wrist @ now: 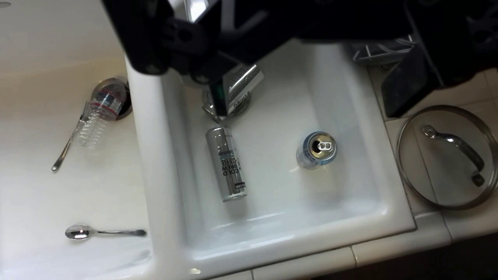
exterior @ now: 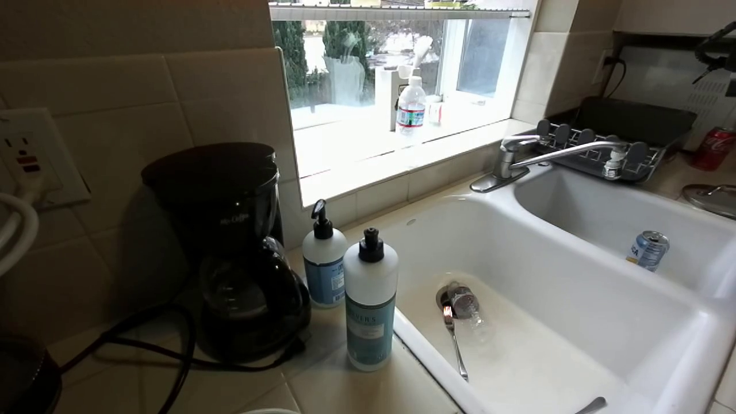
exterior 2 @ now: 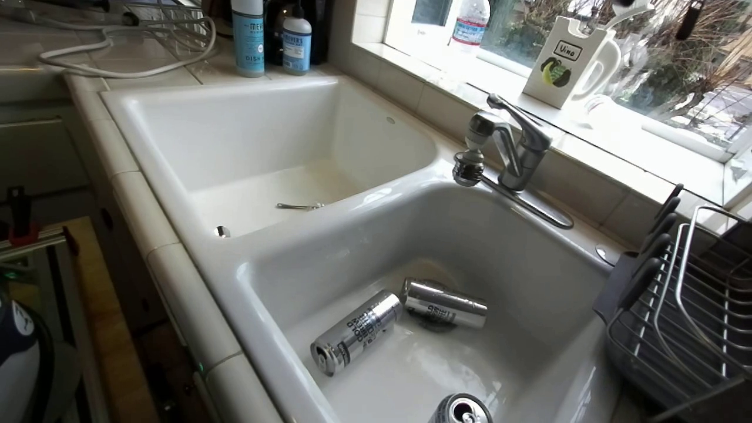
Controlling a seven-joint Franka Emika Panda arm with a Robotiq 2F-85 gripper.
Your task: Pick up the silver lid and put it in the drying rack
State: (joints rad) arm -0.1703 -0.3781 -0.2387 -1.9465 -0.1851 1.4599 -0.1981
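The lid (wrist: 447, 157) is round glass with a metal rim and silver handle. It lies flat on the tiled counter right of the sink in the wrist view, and at the right edge of an exterior view (exterior: 713, 198). My gripper (wrist: 307, 112) is open and empty, its fingers wide apart above the basin. The right finger (wrist: 410, 87) stands just above the lid in the picture, apart from it. The drying rack (exterior 2: 693, 317), dark with silver wires, shows in both exterior views (exterior: 581, 164). In the wrist view the gripper partly hides the rack (wrist: 379, 54).
The white double sink (exterior 2: 235, 258) has a raised rim and divider. Cans (wrist: 227, 165) lie in the near basin and a blue can (wrist: 317, 149) stands there. The faucet (exterior: 566, 154) reaches toward the rack. A red can (exterior: 713, 149) stands near the lid. Soap bottles (exterior: 371, 305) stand opposite.
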